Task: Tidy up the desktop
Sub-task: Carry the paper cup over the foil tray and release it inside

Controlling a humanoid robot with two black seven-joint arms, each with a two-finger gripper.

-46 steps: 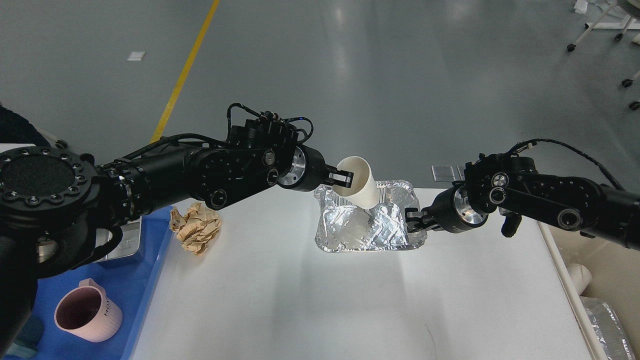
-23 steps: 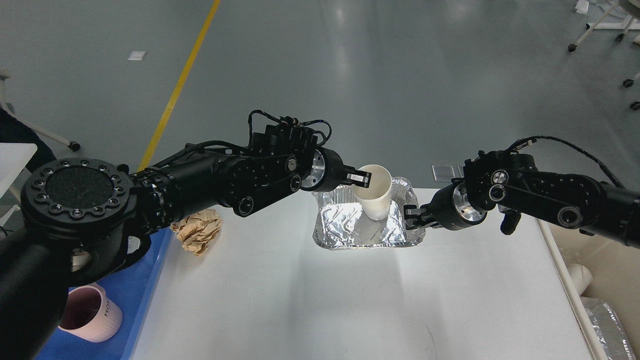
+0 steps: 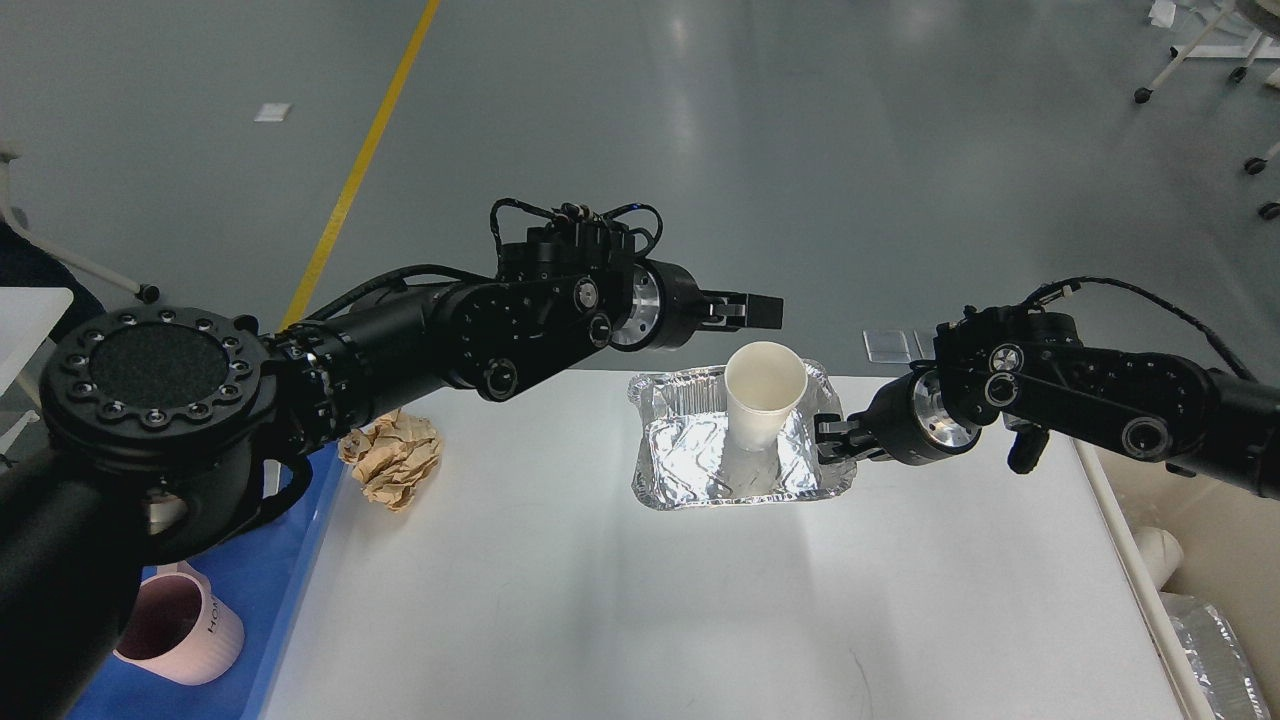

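Observation:
The white desktop (image 3: 700, 600) fills the lower part of the head view. A silver foil tray (image 3: 700, 465) is held up over its far middle. A white paper cup (image 3: 765, 400) stands upright inside the tray, on its right side. My left gripper (image 3: 765, 312) hangs above and just behind the cup, apart from it, open and empty. My right gripper (image 3: 832, 440) is shut on the tray's right rim, holding the tray above the desktop.
A crumpled brown paper ball (image 3: 392, 458) lies near the desktop's left edge. A blue tray (image 3: 270, 600) at the left holds a pink mug (image 3: 175, 625). A cream bin (image 3: 1225, 540) stands beyond the right edge with foil and white items in it.
My left gripper carried the tilted cup right, set it upright in the foil tray, let go and rose above it. The tray stayed in place, as did my right gripper.

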